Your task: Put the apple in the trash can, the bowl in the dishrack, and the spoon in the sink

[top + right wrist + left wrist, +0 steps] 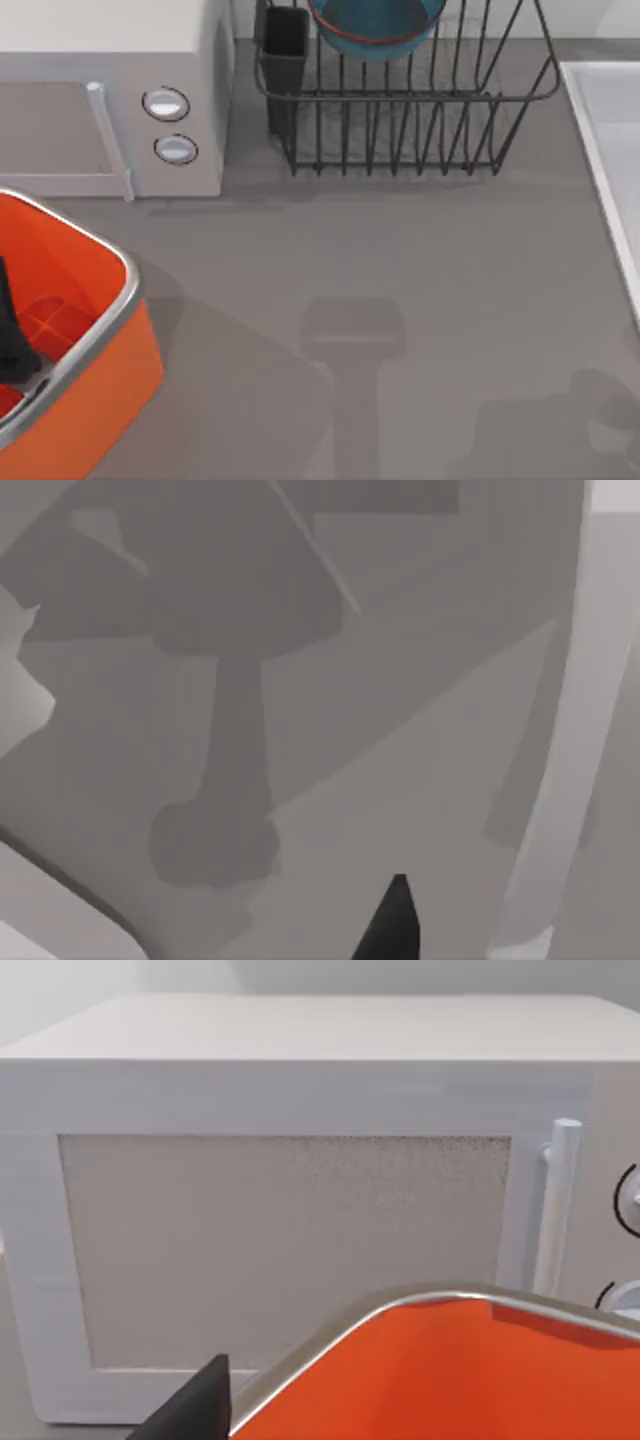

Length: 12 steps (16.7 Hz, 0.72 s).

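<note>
The blue bowl (375, 25) stands in the dark wire dishrack (400, 110) at the back, beside the rack's black utensil cup (285, 45). The orange trash can (70, 350) with its silver rim sits at the front left. My left gripper (12, 335) hangs as a dark shape over the can's inside; the left wrist view has the can's rim (400, 1305) close below. The sink (612, 130) shows its pale rim at the right edge. A dark tip of my right gripper (392, 925) hovers over a shadowed grey surface. The apple and the spoon are out of view.
A white microwave (110, 100) with two round knobs stands at the back left, right behind the trash can; its door (280, 1240) faces the left wrist camera. Arm shadows lie on the grey table (350, 260) between the can and the sink.
</note>
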{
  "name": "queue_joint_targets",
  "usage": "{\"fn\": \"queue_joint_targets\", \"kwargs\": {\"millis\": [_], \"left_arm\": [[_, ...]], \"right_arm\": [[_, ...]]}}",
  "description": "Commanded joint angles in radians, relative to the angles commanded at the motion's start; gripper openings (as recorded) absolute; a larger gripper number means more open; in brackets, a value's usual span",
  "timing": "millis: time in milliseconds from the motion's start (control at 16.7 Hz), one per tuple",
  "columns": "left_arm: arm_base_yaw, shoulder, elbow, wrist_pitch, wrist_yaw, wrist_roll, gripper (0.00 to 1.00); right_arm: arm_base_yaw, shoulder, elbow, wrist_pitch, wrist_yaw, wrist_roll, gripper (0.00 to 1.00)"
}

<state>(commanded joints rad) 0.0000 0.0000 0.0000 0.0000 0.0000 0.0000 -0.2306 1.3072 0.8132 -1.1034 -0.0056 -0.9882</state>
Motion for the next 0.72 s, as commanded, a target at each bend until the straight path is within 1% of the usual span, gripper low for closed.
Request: {"fn": "queue_joint_targets", "kwargs": {"millis": [180,480,600,720], "left_arm": [[0.0,0.0,0.0,0.0,0.0,0.0,1.0],[0.0,0.0,0.0,0.0,0.0,0.0,1.0],[0.0,0.0,0.0,0.0,0.0,0.0,1.0],[0.0,0.0,0.0,0.0,0.0,0.0,1.0]], "right_arm": [[-0.001,-0.042,0.057,-0.07,0.0,0.003,0.0],[0.001,-0.039,0.056,-0.07,0.0,0.004,0.0],[0.001,-0.012,0.087,-0.082,0.0,0.003,0.0],[0.002,0.055,0.161,-0.11,-0.001,0.001,0.0]]}}
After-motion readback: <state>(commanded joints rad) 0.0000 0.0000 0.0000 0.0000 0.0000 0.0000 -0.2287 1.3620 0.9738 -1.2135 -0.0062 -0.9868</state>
